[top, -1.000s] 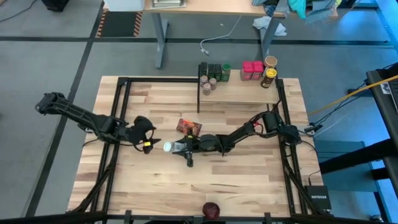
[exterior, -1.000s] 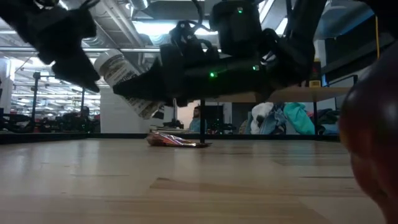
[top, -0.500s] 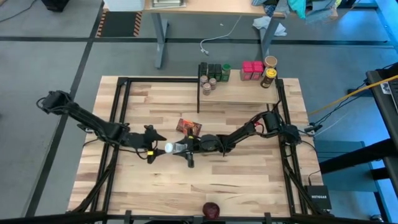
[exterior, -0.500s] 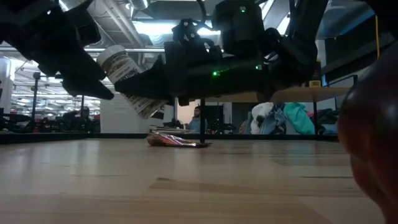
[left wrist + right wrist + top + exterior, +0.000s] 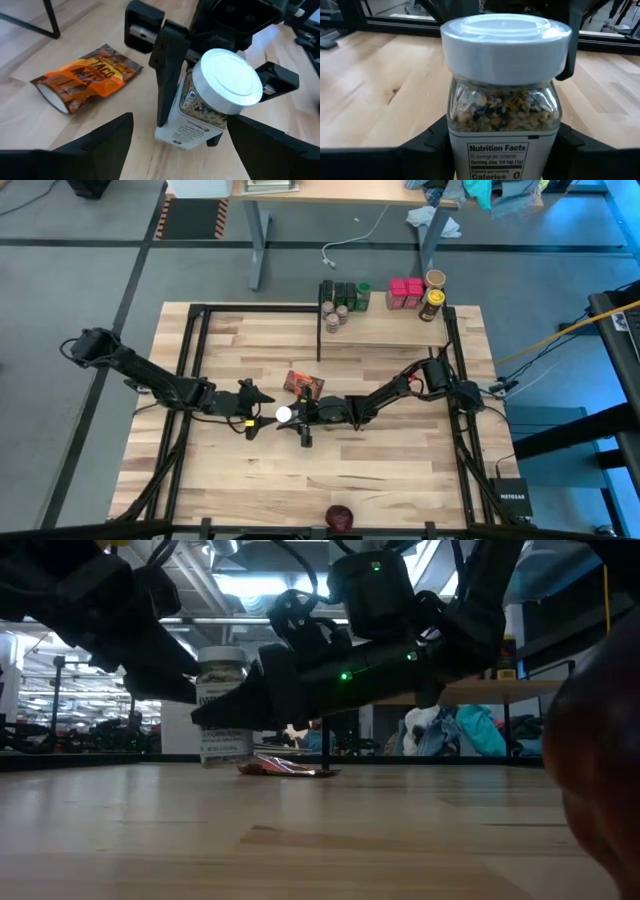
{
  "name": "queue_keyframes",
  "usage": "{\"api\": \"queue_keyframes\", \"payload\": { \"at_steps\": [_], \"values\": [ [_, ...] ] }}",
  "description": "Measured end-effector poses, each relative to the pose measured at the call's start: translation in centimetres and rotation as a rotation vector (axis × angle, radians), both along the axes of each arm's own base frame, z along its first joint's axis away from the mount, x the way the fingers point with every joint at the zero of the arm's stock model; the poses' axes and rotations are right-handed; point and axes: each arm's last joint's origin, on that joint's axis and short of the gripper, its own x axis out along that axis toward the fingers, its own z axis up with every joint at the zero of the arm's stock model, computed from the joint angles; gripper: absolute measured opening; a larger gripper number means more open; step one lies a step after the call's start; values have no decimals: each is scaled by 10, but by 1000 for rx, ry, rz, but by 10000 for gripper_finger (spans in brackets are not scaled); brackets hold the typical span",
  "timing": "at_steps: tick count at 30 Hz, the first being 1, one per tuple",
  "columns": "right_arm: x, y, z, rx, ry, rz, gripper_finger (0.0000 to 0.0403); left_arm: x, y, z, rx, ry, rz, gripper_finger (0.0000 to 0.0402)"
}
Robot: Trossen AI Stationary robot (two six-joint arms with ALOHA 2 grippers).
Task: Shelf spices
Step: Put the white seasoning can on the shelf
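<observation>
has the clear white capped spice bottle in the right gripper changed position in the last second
Yes. The clear white-capped spice bottle swung from tilted to upright, clear of the orange-red flat packet lying on the table.

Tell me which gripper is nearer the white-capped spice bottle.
Right. The right gripper is clamped on the white-capped bottle, holding it upright; the left gripper hovers open just beside its cap, not touching.

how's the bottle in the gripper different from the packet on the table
The white-capped bottle is a clear, rigid container showing the mixed seasoning inside; the orange packet is flat, soft and printed all over. The bottle stands upright, clamped in the right gripper; the packet lies flat and free on the table, touched by nothing. The open left gripper faces the bottle, not the packet. Neither is on the shelf.
</observation>
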Motion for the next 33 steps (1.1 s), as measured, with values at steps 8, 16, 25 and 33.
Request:
{"api": "queue_keyframes", "payload": {
  "at_steps": [8,16,25,33],
  "values": [
    [-1,-1,-5,-25,45,-20,203,0,3,-6,13,49,7,317],
    [-1,-1,-6,-26,50,-20,203,-1,-5,-3,-1,41,-123,317],
    [0,1,-1,-3,-9,18,203,10,-10,-5,126,-49,-117,317],
    [0,1,1,11,-24,28,203,23,-16,-6,158,-164,-149,317]
  ]
}}
